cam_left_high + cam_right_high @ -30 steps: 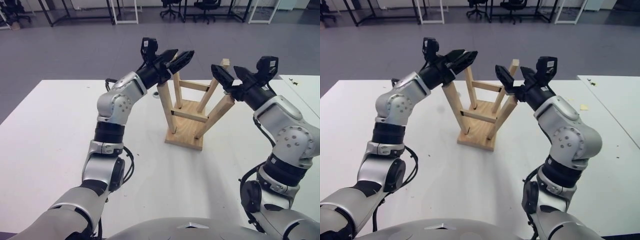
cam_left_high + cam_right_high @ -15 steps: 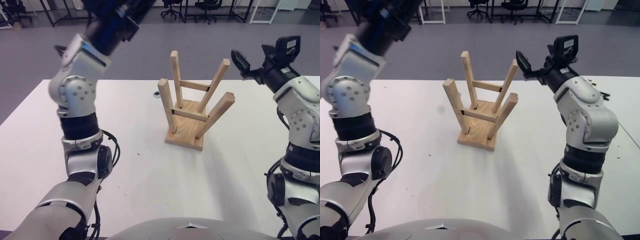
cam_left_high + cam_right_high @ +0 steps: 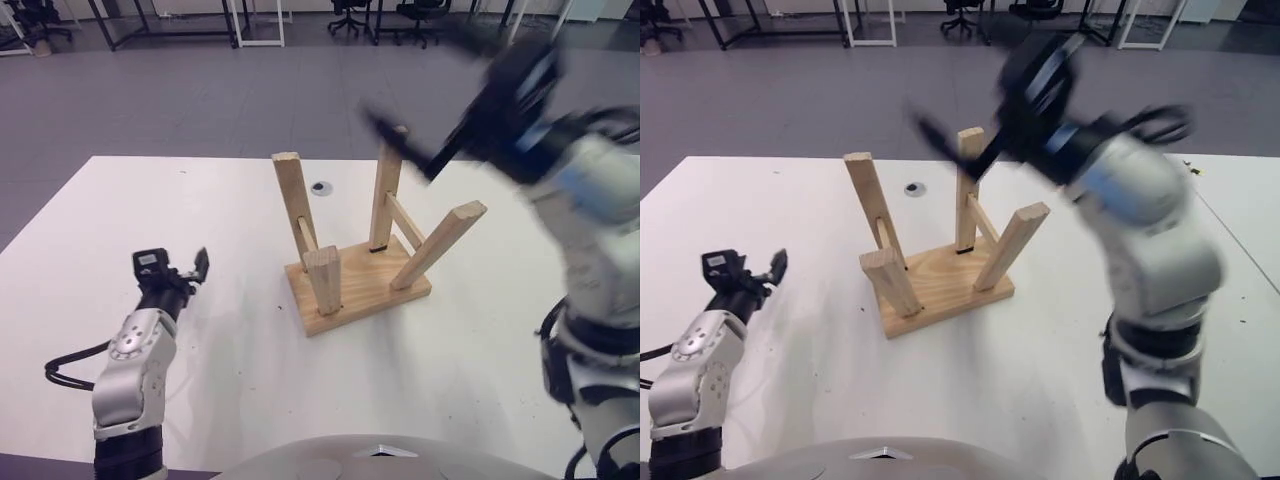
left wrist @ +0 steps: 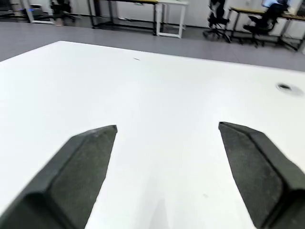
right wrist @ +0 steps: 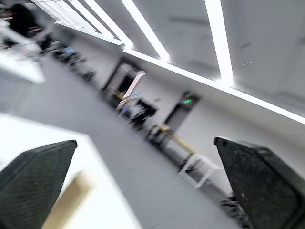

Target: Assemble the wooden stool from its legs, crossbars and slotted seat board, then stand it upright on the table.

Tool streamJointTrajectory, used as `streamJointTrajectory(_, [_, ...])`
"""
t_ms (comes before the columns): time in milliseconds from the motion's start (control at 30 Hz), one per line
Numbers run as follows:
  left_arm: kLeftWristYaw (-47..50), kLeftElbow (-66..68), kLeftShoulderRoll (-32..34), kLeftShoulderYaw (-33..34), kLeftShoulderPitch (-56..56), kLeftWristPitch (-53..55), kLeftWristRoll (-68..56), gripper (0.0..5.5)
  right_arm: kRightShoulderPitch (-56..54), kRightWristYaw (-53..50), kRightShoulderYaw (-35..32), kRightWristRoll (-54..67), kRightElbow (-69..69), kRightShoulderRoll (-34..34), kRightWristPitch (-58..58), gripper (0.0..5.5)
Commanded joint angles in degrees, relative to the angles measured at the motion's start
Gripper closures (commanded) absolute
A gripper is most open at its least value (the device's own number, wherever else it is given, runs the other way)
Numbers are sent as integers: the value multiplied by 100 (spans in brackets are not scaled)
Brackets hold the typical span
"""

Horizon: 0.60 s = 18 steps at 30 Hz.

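Observation:
The wooden stool stands upside down in mid-table, its seat board [image 3: 365, 292] flat on the white table [image 3: 240, 400] and four legs pointing up. A crossbar [image 3: 405, 222] joins the two right legs. My left gripper [image 3: 192, 268] lies low over the table to the stool's left, well apart from it, and stands open [image 4: 167, 126] with nothing between its fingers. My right gripper [image 3: 425, 95] is blurred above the far legs' tops, fingers spread wide, holding nothing. The right wrist view shows its open gripper [image 5: 145, 141] and a leg tip [image 5: 71, 200] below.
A small dark hole [image 3: 320, 187] sits in the table behind the stool. A black cable [image 3: 65, 365] loops off my left arm near the front left edge. Bare tabletop lies in front of and to the left of the stool.
My left arm dropped from high above down to the table at the left. My right arm swung inward over the stool's legs. The stool now stands turned and shifted slightly left.

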Motion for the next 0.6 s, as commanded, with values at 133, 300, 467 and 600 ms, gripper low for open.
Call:
streamJointTrajectory(133, [-675,-163,1170,-2281,304,402,1874,157,2510,-77,386,-2427,4100,-841,-2766,10])
streamJointTrajectory(300, [-805,278,936,-2719,-135,314,2108,157,2612,118,1705,-3264,6912,307,-5054,10])
streamJointTrajectory(467, [-929,1868,476,-2612,-976,-847,1922,157,3276,1055,2182,-3321,6844,72,-6071,10])
streamJointTrajectory(600, [-1090,2414,465,-2320,-1015,-1724,1791,157,3838,1192,2005,-2916,5739,5,-5785,10])
